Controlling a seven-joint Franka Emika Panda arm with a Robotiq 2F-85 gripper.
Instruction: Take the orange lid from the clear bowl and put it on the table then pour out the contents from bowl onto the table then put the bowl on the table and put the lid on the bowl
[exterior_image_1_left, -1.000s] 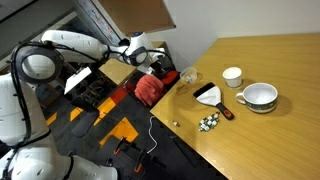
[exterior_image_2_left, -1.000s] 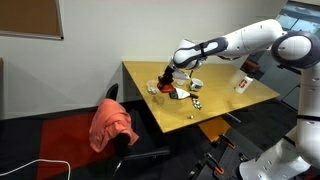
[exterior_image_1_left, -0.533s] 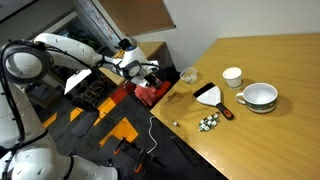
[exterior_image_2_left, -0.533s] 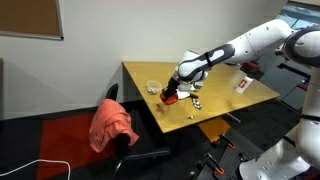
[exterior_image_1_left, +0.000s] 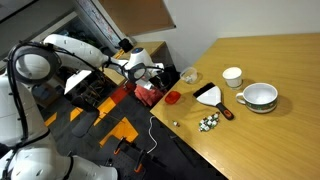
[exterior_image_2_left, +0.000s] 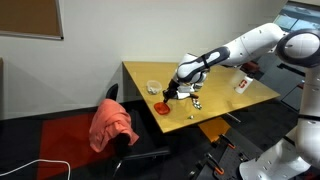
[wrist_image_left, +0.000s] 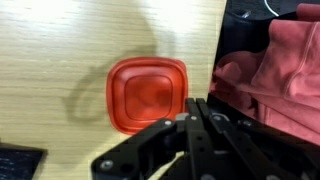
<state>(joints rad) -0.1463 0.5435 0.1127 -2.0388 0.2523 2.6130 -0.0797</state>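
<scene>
Lid (wrist_image_left: 146, 95) flat on table (wrist_image_left: 60, 40) — just beside its edge; hand (wrist_image_left: 197, 104) closed.

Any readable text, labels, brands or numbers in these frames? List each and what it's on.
No text can be read in any view.
orange lid: plain moulded surface in the wrist view, no lettering.
pale object at the far end of the table: possibly orange markings, too small to read.
white cup and green-rimmed bowl: no markings visible.
</scene>
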